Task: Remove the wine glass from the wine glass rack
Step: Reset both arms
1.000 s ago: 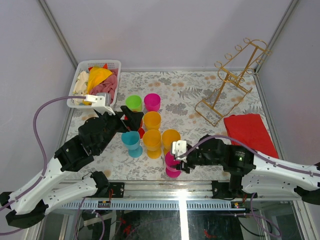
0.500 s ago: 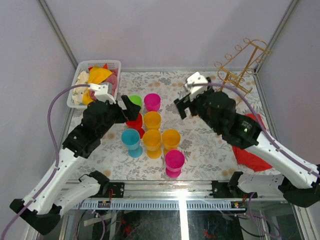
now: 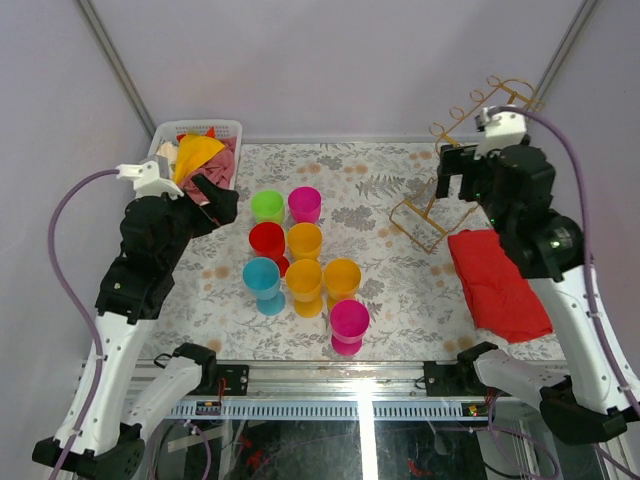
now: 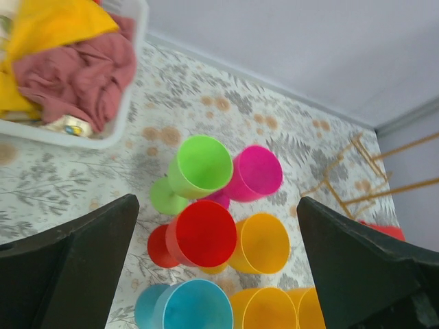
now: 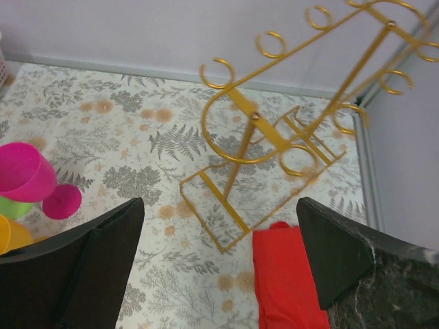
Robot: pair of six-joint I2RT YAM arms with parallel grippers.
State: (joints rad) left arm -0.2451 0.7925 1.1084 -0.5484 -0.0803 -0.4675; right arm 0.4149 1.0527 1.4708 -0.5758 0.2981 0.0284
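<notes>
Right wrist view: wine glass rack [image 5: 255, 118] stands upright, hooks apparently bare; wine glasses [image 3: 304, 240] cluster well apart, near the left gripper [image 4: 218, 202]. Both grippers gape, empty. Risk: right gripper [image 5: 219, 205], jaws wide, could snag the light wire and tip it.

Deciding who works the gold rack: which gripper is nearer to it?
Right. The right gripper hovers just beside the wine glass rack; the left gripper is far off, by the white basket.
</notes>
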